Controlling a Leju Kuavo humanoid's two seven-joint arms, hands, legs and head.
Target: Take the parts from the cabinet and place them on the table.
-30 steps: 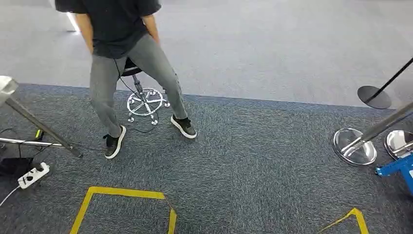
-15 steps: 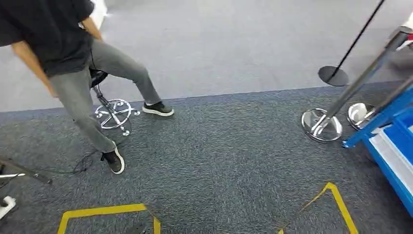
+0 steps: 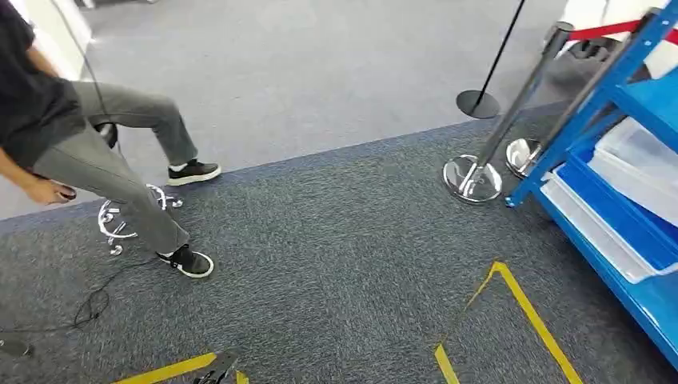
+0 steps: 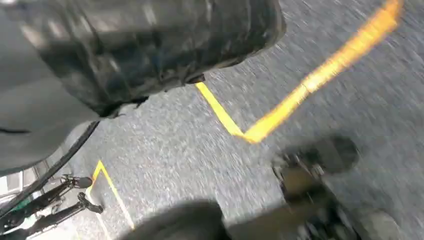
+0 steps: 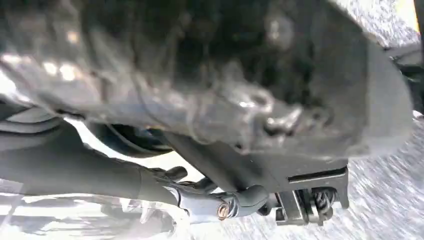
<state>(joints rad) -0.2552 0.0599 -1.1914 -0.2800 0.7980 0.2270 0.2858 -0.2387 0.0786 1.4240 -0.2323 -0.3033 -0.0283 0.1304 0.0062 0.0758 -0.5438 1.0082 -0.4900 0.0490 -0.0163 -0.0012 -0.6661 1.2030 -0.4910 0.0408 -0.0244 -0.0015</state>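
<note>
The blue cabinet [image 3: 616,88] stands at the right edge of the head view, seen at a slant. Pale plastic trays [image 3: 640,160] lie on its lower shelves; I cannot make out any parts in them. In the left wrist view my left hand [image 4: 35,115] is a blurred grey shape hanging above the carpet, and how its fingers lie is unclear. The right wrist view is smeared, and my right hand [image 5: 200,75] is a dark mass with no fingers to be told apart. Nothing can be seen held in either hand.
A person [image 3: 88,144] in grey trousers sits on a wheeled stool [image 3: 120,224] at the left. Chrome barrier posts [image 3: 473,178] stand just left of the cabinet. Yellow floor tape [image 3: 520,308] marks the dark carpet, and a cable [image 3: 88,304] lies at the lower left.
The camera has swung to the right: the person and stool slid to the left edge, and the blue cabinet has come into view on the right.
</note>
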